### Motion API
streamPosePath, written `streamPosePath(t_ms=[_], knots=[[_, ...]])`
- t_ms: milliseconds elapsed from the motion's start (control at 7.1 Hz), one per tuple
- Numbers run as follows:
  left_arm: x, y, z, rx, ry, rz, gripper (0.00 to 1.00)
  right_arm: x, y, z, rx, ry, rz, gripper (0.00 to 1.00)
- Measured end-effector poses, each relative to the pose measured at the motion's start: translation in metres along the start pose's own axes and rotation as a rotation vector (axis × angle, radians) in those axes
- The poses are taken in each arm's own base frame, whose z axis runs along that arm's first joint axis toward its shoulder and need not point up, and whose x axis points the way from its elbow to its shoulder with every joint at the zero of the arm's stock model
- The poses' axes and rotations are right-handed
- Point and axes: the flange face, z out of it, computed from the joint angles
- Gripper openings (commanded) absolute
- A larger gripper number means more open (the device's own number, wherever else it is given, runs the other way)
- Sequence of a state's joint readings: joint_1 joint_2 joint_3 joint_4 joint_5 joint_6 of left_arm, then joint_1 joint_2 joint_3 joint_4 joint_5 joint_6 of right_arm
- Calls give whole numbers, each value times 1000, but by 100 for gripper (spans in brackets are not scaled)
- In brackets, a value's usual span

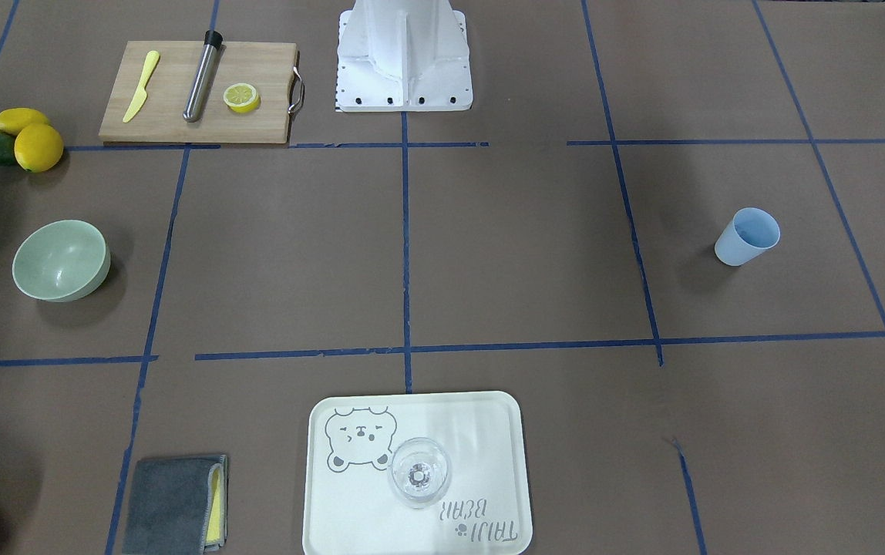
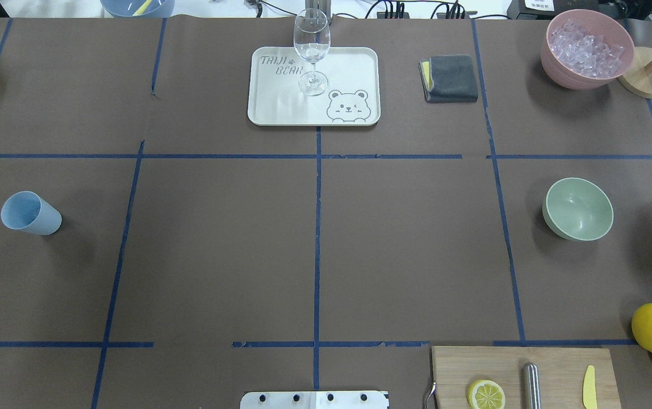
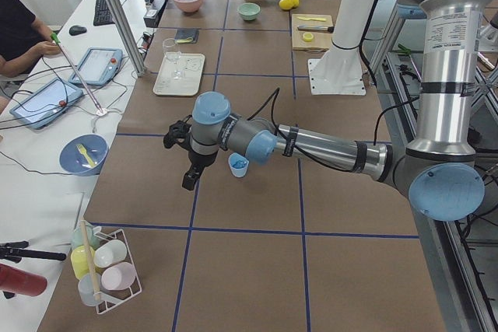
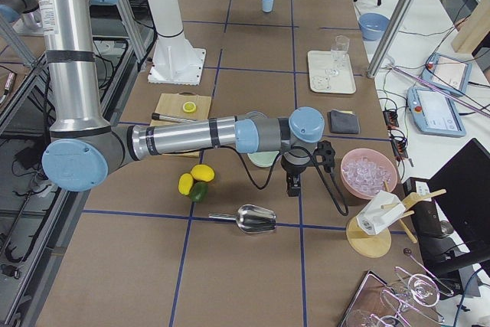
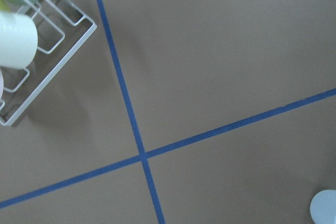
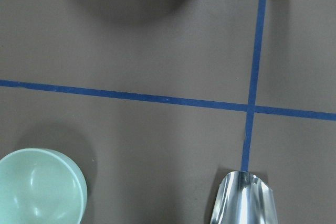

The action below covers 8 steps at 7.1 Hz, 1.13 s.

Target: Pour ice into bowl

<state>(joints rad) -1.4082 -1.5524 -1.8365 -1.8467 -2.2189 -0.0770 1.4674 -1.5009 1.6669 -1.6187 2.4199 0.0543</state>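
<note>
The ice [image 2: 587, 46] is a heap of clear cubes in a pink container [image 2: 564, 71] at the table's far right corner; it also shows in the exterior right view [image 4: 367, 171]. The sage-green bowl [image 2: 579, 208] stands upright and holds nothing on the right side, and it shows in the front view [image 1: 61, 260] and the right wrist view [image 6: 39, 188]. My right gripper [image 4: 310, 170] hovers between the bowl and the pink container. My left gripper [image 3: 179, 159] hovers by the blue cup [image 3: 238, 165]. Both are open.
A metal scoop [image 6: 244, 199] lies near the bowl. A tray [image 2: 354, 62] holds a wine glass [image 2: 311, 45]. A grey cloth [image 2: 451, 78], a cutting board [image 1: 173, 92] with a lemon half, lemons [image 1: 38, 146], a wooden stand [image 2: 647, 79] and a wire rack [image 5: 47, 51] are around.
</note>
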Motion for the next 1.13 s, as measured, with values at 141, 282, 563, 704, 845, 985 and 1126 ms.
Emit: streamPosePath(t_ms=[141,282,563,704,845,985,1126], knots=[[34,-2,-9,24,4,-18,100,-13,-4,14,1,-9,-1,100],[56,14,-21,59,18,-58,100,-32,-6,31,10,-20,34,100],[76,68,-24,157,41,-137,100,-78,4,76,44,-44,105,100],[83,83,-21,186,42,-167,100,-98,21,101,73,-63,132,100],[89,88,-16,198,36,-188,100,-109,41,123,97,-74,145,100],[95,90,-12,208,28,-202,100,-115,56,140,109,-67,146,100],[99,90,-9,214,28,-212,100,-116,67,151,107,-55,145,93]])
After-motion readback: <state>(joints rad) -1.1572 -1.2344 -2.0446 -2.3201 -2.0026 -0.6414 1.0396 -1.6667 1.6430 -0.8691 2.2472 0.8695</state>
